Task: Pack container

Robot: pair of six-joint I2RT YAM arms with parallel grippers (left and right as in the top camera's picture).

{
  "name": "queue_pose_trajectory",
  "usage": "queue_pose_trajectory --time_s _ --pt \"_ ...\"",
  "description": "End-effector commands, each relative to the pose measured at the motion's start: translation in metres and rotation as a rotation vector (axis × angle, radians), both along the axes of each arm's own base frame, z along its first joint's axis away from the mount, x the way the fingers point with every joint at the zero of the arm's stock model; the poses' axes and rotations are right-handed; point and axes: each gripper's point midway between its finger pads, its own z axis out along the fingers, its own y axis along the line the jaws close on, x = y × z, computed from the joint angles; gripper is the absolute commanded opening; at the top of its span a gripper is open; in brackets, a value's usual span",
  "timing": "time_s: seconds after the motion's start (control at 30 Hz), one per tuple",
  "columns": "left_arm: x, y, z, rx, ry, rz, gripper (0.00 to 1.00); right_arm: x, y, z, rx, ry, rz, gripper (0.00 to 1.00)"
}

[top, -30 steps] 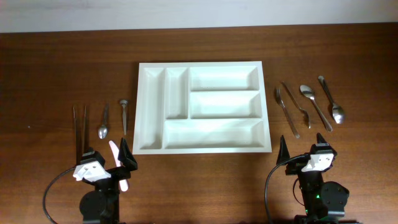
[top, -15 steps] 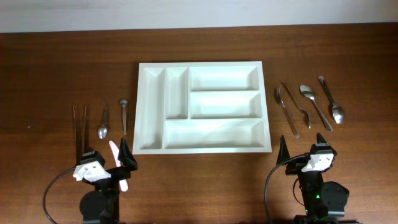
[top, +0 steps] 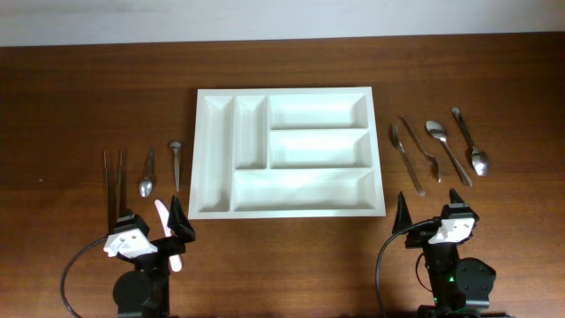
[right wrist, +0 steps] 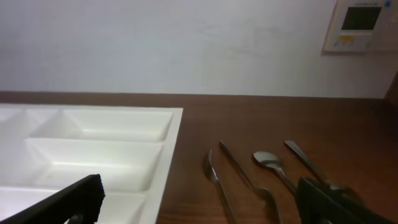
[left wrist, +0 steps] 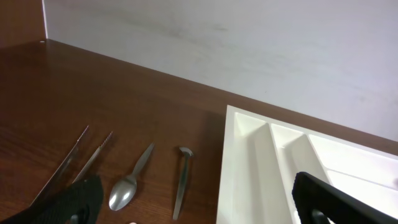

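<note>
Left tool (top: 148, 221) and right tool (top: 430, 212) gaping, gripping nothing. Container (top: 318, 130) ahead, between both, well apart from each. Cutlery (top: 433, 131) lying outside either short edge; open tabletop (top: 291, 256) before near long edge.

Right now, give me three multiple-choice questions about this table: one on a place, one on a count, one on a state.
1. Where is the large white rectangular plastic tray?
A) between the left silver metal utensils and the right silver metal utensils
B) at the far left
C) atop the utensils
2. How many compartments has it?
A) three
B) five
C) eight
3. What state is it in?
A) empty
B) half full
C) lidded
Answers: 1A, cutlery lies on either side; 2B, two narrow, three wide; 3A, every compartment is bare.
</note>
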Motion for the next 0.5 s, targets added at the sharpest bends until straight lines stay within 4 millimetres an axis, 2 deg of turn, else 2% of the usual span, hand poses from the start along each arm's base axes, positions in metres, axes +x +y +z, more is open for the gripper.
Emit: queue_pose_trajectory --time_s 0.0,0.1,0.27,0.37,0.47 --pt "0.000 0.003 -0.001 0.004 -0.006 0.018 0.99 0.000 0.004 0.006 0.101 -0.025 0.017 0.99" --pt "0.000 0.003 -0.001 0.004 -0.006 0.018 0.99 -0.002 0.009 0.020 0.103 -0.042 0.049 0.99" --pt "0.000 0.003 -0.001 0.004 -0.006 0.018 0.99 0.003 0.006 0.062 0.066 -0.034 0.035 0.99" --pt "0.000 0.003 -0.001 0.004 -0.006 0.018 0.99 0.020 0.005 0.091 0.010 0.054 0.036 0.99" --pt "0.000 0.003 -0.001 0.004 -0.006 0.018 0.99 0.048 0.003 0.108 -0.046 0.233 0.052 0.99"
